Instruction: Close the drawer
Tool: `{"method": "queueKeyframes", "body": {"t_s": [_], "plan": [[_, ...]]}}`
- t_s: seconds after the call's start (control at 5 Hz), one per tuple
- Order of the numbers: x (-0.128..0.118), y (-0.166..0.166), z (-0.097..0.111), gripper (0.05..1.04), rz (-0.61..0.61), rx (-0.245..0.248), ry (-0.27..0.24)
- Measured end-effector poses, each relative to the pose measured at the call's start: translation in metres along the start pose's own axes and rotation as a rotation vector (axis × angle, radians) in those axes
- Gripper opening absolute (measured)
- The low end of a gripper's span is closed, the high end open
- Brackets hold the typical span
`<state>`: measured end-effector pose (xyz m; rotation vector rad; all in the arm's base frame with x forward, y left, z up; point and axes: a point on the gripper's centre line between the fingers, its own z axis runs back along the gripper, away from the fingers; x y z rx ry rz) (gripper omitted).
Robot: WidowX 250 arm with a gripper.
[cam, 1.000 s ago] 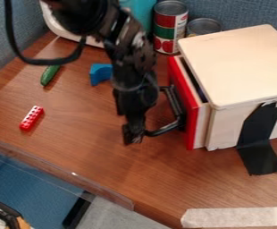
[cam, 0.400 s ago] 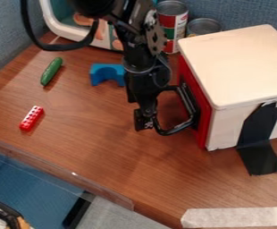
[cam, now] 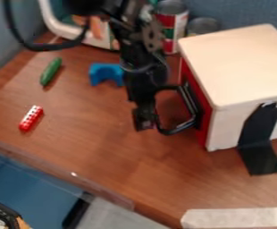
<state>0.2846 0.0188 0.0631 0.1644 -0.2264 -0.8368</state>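
Blue fabric partitions (cam: pixel 242 12) stand behind a brown wood-grain tabletop (cam: pixel 99 152), which has a clear strip (cam: pixel 75 175) along its near edge. Component positions, left to right, are as follows. Red toy brick (cam: pixel 31 118): on the tabletop, set at a slant. Green toy cucumber (cam: pixel 51 71): farther back, also slanted. Blue arched block (cam: pixel 107 74): beside the black arm (cam: pixel 142 67). Gripper (cam: pixel 144 123): pointing down at the left side of the black drawer handle (cam: pixel 193 107); the two overlap from where I stand, and contact cannot be confirmed. Gripper state, released or clenched: cannot be determined. Tall can (cam: pixel 171 27) and short can (cam: pixel 202 27): side by side behind the cabinet. Drawer (cam: pixel 205 127): seated in the cabinet's left side, its red front against the pale wooden body. Cabinet (cam: pixel 239 62): upright at right, with black tape (cam: pixel 259 147) running from its near side onto the tabletop.
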Motion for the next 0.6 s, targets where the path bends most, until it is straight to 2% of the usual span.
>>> {"method": "queueKeyframes", "body": {"t_s": [0.2,0.4,0.6], "plan": [[-0.044,0.018,0.022,1.001,0.12,-0.015,0.025],[-0.085,0.026,0.043,1.001,0.22,-0.087,0.065],[-0.121,0.028,0.062,1.0,0.303,-0.136,0.09]]}}
